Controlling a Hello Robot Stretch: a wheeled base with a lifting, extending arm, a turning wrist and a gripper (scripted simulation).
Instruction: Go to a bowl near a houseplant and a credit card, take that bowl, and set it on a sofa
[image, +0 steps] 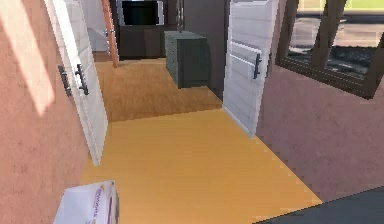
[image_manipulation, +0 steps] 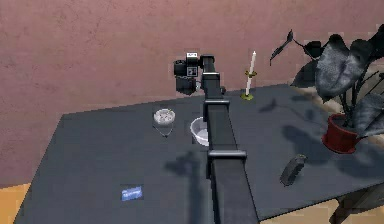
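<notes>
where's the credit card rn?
Arm side view, lower left: the card lies on the dark table near its bottom edge, left of the arm; a clear vessel stands farther up.

Arm (image_manipulation: 222, 140) outstretched, gripper (image_manipulation: 184, 74) at far end

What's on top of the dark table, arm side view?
On the table: houseplant in a red pot, candle, small blue card, clear glass-like vessel, dark oblong thing, white bowl. The arm covers the bowl's right side and the tabletop beneath it.

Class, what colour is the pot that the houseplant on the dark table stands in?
Red; the pot shows best in the arm side view.
</notes>
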